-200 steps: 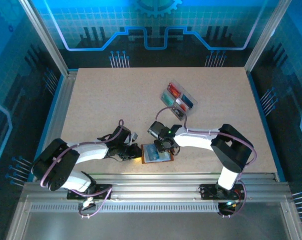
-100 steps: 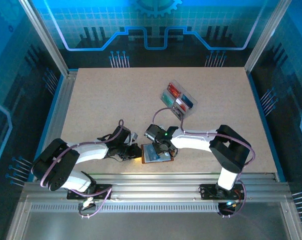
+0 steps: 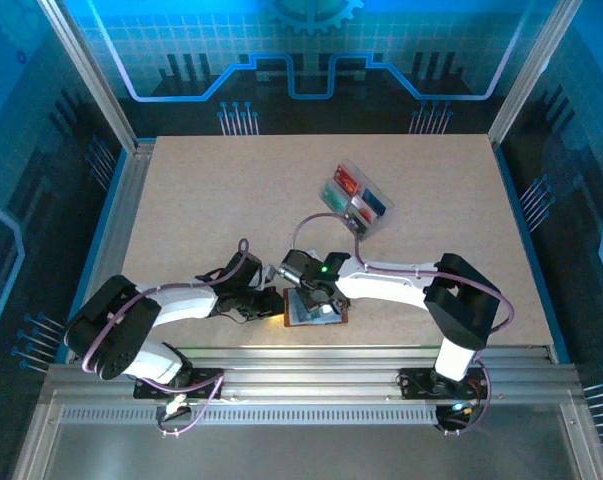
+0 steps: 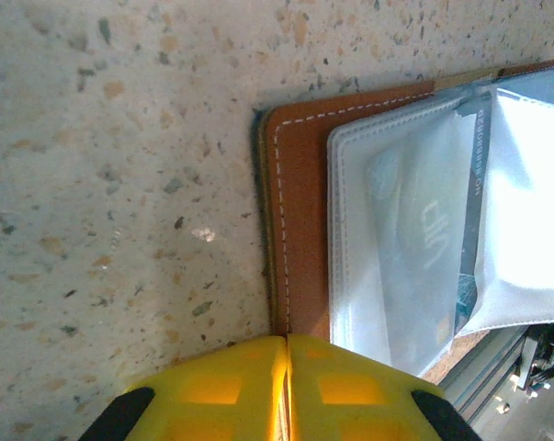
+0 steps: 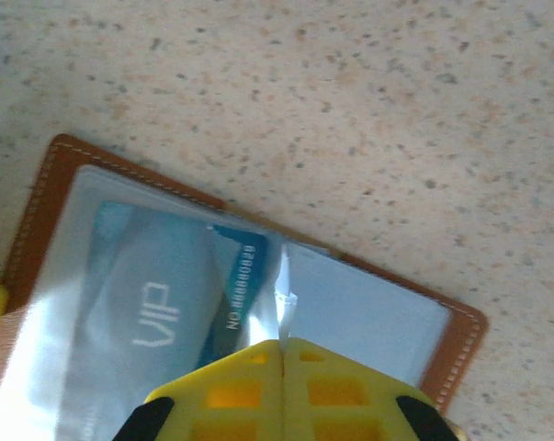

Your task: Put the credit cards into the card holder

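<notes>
The left gripper [image 4: 286, 347] is nearly closed, its yellow fingers almost together. The stitched leather edge of the card holder [image 4: 299, 193] runs straight into the seam between them, so it looks pinched on that edge. The rest of the open holder spreads ahead and to the right of this gripper, its clear sleeves facing up on the speckled bench [image 4: 120, 184].

The right gripper [image 5: 281, 347] is fully closed. It hangs just over the middle of the open card holder [image 5: 378, 312], right at the fold. A thin pale sleeve edge rises toward the seam of its fingers; whether it is caught between them cannot be told. Just ahead and to the left of this gripper, a blue VIP card [image 5: 157, 294] lies inside a clear sleeve.

From above, the two arms meet low on the bench [image 3: 201, 200]. The left gripper [image 3: 269, 300] sits at the left edge of the card holder [image 3: 333, 318], and the right gripper [image 3: 316, 298] is over its upper part, the two close together. Well beyond the right gripper, toward the far side, stands a clear tray [image 3: 349, 166] holding a red card [image 3: 347, 183], a teal card [image 3: 333, 195] and a blue card [image 3: 375, 204].
</notes>
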Available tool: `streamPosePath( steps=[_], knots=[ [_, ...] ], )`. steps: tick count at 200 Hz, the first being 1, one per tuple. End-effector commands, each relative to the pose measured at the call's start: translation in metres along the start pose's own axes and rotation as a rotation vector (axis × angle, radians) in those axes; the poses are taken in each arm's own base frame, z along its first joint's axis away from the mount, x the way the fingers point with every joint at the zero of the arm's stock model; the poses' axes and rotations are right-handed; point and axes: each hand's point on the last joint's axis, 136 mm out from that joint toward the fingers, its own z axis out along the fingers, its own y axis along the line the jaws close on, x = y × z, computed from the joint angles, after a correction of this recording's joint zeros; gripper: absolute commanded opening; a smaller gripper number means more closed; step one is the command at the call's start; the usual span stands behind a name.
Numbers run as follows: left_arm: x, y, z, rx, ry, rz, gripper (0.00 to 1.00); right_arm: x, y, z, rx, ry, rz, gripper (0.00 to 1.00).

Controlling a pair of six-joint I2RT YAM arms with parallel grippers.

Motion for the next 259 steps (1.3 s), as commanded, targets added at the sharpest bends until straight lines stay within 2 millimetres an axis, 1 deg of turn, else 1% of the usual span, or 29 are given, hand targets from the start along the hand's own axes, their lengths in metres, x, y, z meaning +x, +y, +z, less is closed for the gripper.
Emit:
streamPosePath(
  steps=[1, 23, 37, 79, 108, 115, 123, 133, 164, 181, 200, 218, 230, 241, 248, 259],
  knots=[
    [0.019, 0.030, 0.008, -0.109, 0.050, -0.041, 0.13, -0.012, 0.030, -0.010, -0.161, -0.021, 0.006, 0.06],
    [0.020, 0.028, 0.008, -0.105, 0.051, -0.040, 0.13, -0.019, 0.044, -0.009, -0.281, -0.013, 0.042, 0.11],
    [0.020, 0.028, 0.008, -0.103, 0.052, -0.041, 0.13, -0.021, 0.048, -0.006, -0.332, -0.005, 0.071, 0.11],
    [0.020, 0.027, 0.009, -0.097, 0.051, -0.040, 0.13, -0.028, 0.051, 0.004, -0.412, 0.012, 0.158, 0.11],
    [0.019, 0.025, 0.010, -0.093, 0.052, -0.040, 0.13, -0.029, 0.066, 0.013, -0.490, 0.022, 0.193, 0.12],
    [0.019, 0.025, 0.010, -0.091, 0.052, -0.040, 0.13, -0.031, 0.069, 0.013, -0.512, 0.020, 0.199, 0.14],
    [0.019, 0.025, 0.010, -0.091, 0.053, -0.042, 0.13, -0.031, 0.071, 0.014, -0.524, 0.020, 0.198, 0.19],
    [0.019, 0.025, 0.010, -0.091, 0.053, -0.043, 0.13, -0.030, 0.070, 0.015, -0.515, 0.022, 0.195, 0.24],
    [0.019, 0.025, 0.009, -0.096, 0.052, -0.040, 0.13, -0.026, 0.059, 0.011, -0.473, 0.015, 0.184, 0.35],
    [0.019, 0.025, 0.009, -0.096, 0.048, -0.040, 0.13, -0.023, 0.054, 0.007, -0.461, 0.010, 0.175, 0.39],
    [0.019, 0.024, 0.009, -0.089, 0.051, -0.043, 0.13, -0.018, 0.045, 0.002, -0.432, -0.003, 0.171, 0.47],
    [0.019, 0.022, 0.008, -0.073, 0.054, -0.049, 0.14, -0.014, 0.038, -0.004, -0.423, -0.018, 0.165, 0.52],
    [0.019, 0.021, 0.008, -0.067, 0.055, -0.054, 0.14, -0.013, 0.038, -0.010, -0.447, -0.031, 0.153, 0.59],
    [0.019, 0.021, 0.008, -0.065, 0.055, -0.057, 0.14, -0.012, 0.039, -0.015, -0.477, -0.038, 0.151, 0.62],
    [0.018, 0.021, 0.007, -0.062, 0.054, -0.060, 0.14, -0.010, 0.036, -0.017, -0.479, -0.042, 0.157, 0.64],
    [0.018, 0.020, 0.007, -0.056, 0.054, -0.062, 0.14, -0.009, 0.030, -0.018, -0.472, -0.049, 0.168, 0.65]
  ],
)
